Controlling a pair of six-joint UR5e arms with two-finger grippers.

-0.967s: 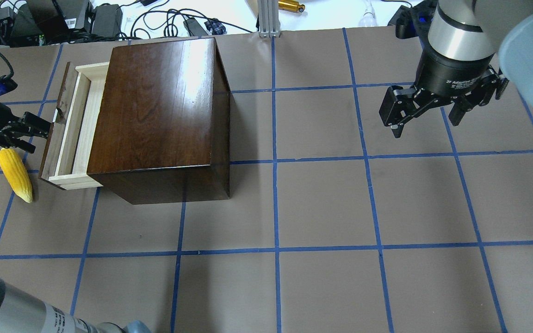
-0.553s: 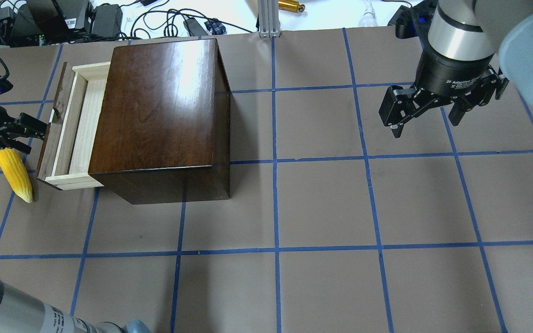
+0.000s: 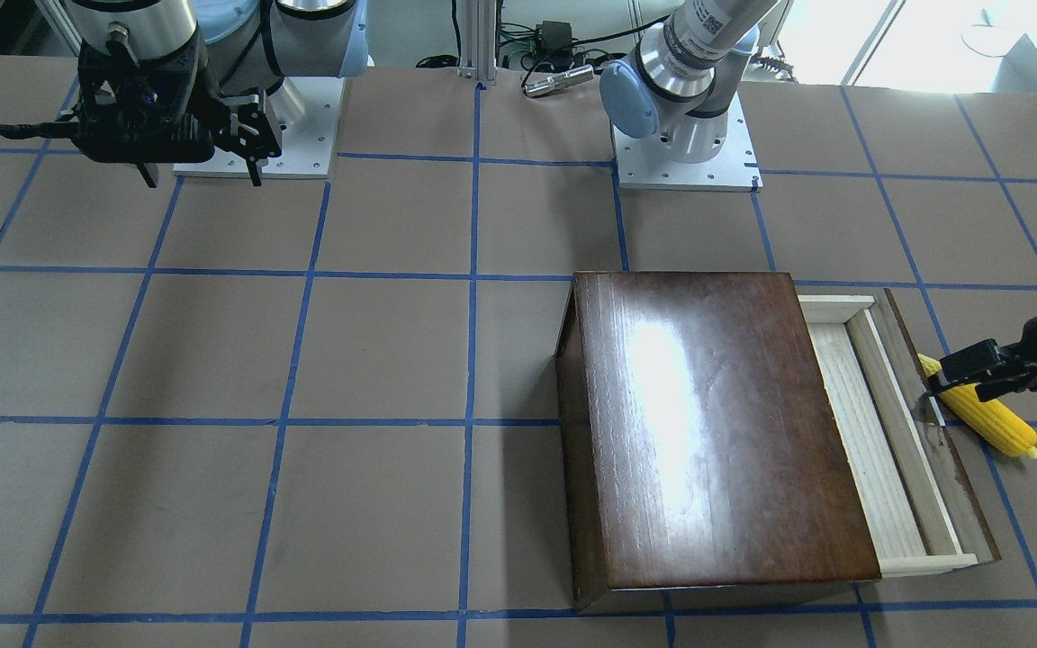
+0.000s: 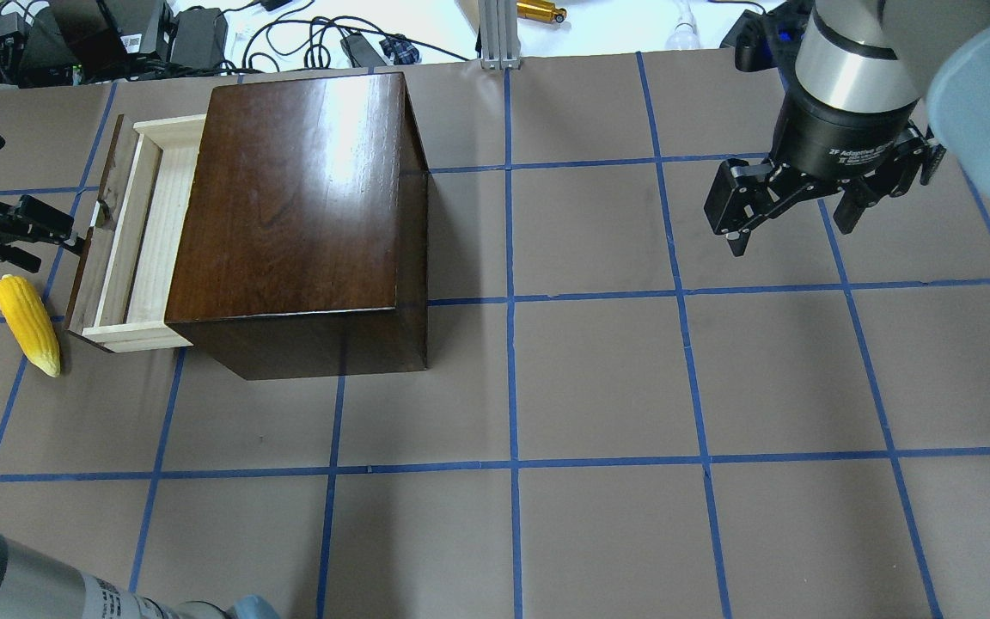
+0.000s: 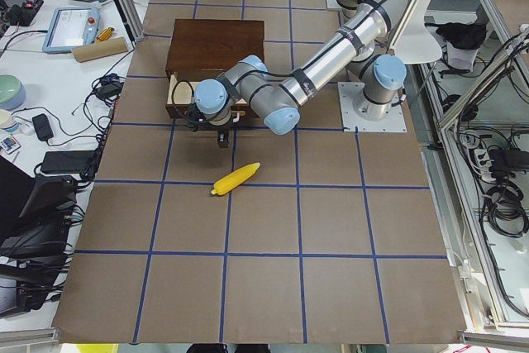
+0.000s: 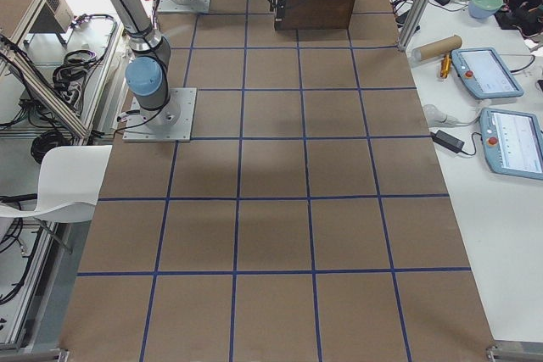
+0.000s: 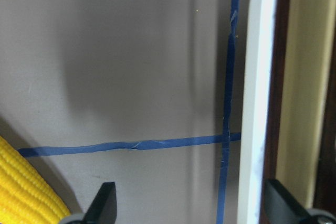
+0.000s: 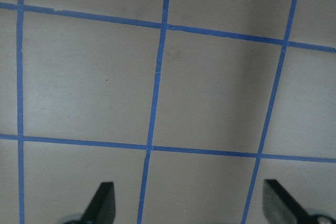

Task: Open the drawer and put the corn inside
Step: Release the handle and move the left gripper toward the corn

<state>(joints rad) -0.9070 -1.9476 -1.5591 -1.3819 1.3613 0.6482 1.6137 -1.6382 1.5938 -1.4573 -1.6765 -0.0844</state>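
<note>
The dark-brown box stands at the table's left with its drawer pulled partly out to the left, pale wood tray showing. The drawer also shows in the front view. The yellow corn lies on the table just left of the drawer front, also in the front view and the side view. My left gripper is open and empty, a short way off the drawer's white handle, with the corn beside one finger. My right gripper is open and empty, high over the right side.
Cables and power bricks lie beyond the table's far edge behind the box. An aluminium post stands at the far middle. Blue tape lines grid the brown table.
The drawer slid a little further out to the left. My left gripper has then drawn back to the left, away from the handle. The right arm has not moved.
</note>
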